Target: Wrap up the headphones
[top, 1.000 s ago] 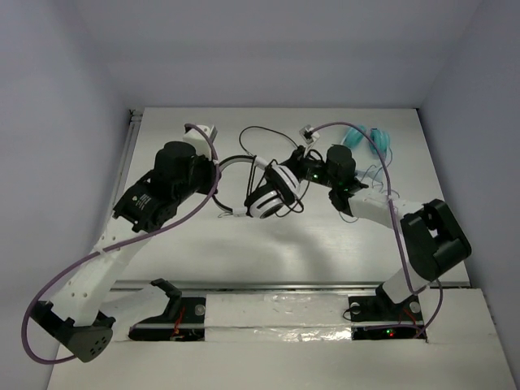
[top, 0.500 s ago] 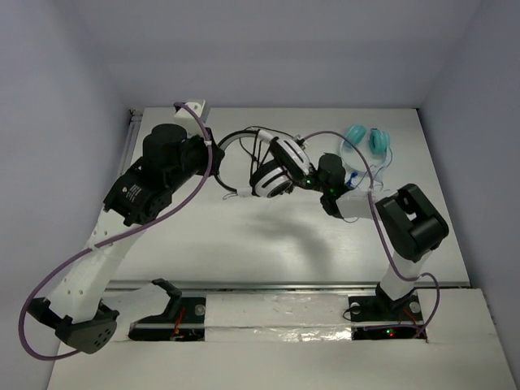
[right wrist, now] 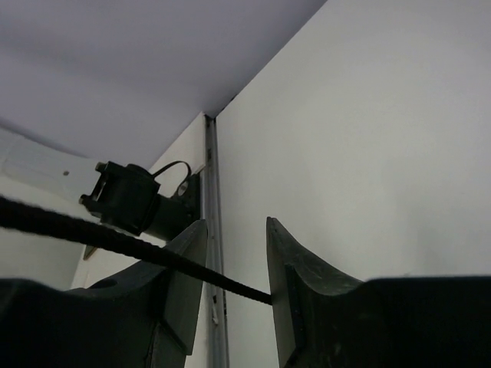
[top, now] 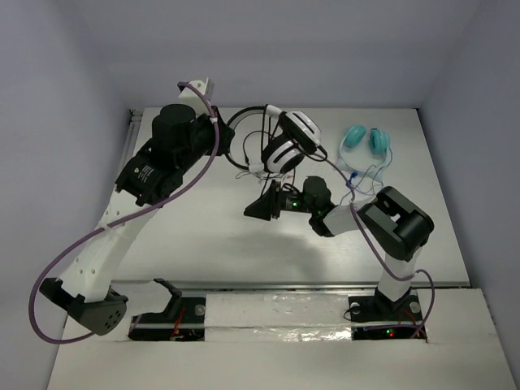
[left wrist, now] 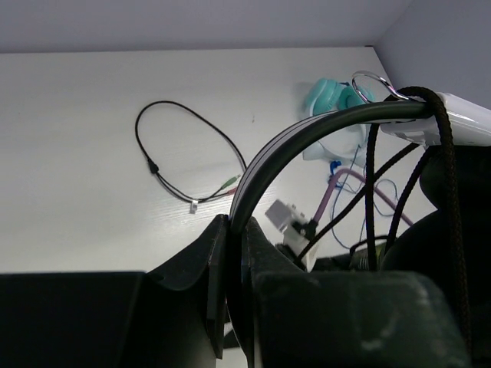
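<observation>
Headphones (top: pixel 298 128) aloft by headband (left wrist: pixel 307 134) in left tool (left wrist: pixel 230 230); right tool (right wrist: pixel 236 230) slightly apart, cable (right wrist: pixel 115 241) across its gap.

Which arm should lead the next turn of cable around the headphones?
Right. The left hand is shut on the headband, carrying the headphones, so it is tied up. The right hand sits close by with the black cable running through its open jaws, so it probably can guide the next turn.
</observation>
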Robot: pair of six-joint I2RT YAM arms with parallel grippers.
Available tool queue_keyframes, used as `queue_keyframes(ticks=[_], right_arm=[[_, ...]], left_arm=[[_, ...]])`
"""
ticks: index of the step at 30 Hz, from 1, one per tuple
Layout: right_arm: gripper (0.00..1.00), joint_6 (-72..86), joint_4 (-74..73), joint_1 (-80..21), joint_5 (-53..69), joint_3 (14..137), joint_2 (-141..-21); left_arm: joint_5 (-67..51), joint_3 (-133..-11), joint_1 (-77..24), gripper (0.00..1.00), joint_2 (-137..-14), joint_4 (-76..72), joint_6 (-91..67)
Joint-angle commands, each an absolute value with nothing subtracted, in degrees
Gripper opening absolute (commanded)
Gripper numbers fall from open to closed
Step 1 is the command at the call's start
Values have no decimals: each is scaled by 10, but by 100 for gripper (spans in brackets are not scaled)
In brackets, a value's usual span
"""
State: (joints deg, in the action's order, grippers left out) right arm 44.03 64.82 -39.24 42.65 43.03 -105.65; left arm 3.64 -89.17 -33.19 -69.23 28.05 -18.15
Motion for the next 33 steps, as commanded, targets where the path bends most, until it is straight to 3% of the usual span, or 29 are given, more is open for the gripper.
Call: queue_keyframes(ticks=[1,10,13,16,21,26,33], right_arm=[[42,445,708,-424,432,409,-1030],[37,495,777,-517,388,294,-942],[36,483,731,-532,366,273,-897],[31,462,657,-552,362,269,-840],[20,342,324,-598,276,325,-738],[3,256,69,-611,196,416,-634],[0,169,-138,-611,28,560,-619]], left_arm=[[58,-944,-324,0,-689,186,-220],[112,-890,-248,0,-701,141,-241],[63,-836,-189,0,-691,101,-271],[107,-805,-177,0,-693,98,-272],[194,-766,-171,0,-692,105,-253],[249,-725,-187,0,-681,128,-234],[348,-674,-273,0,-693,203,-197]])
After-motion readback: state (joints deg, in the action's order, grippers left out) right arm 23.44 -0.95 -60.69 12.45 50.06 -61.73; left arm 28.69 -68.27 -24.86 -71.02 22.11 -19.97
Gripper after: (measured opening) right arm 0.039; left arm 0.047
